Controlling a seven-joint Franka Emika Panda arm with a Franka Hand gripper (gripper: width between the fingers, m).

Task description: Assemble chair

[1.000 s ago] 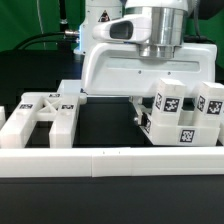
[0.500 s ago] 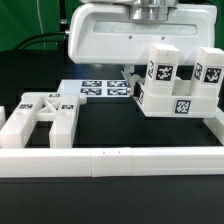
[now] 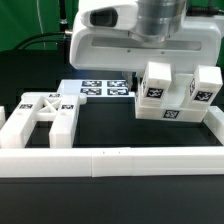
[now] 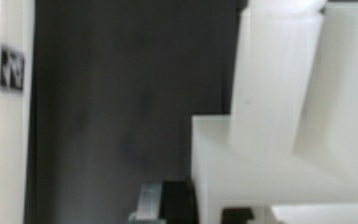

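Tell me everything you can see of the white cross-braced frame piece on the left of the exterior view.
The glossy white cross-braced plastic frame is a blocky part. Thin bars cross in an X, with open gaps between them and squared limbs running forward. Small black-and-white square tags sit on its upper faces. It lies flat on the black table, with the arm nowhere near it. Its front end reaches the long low white rail, but whether they touch cannot be told.
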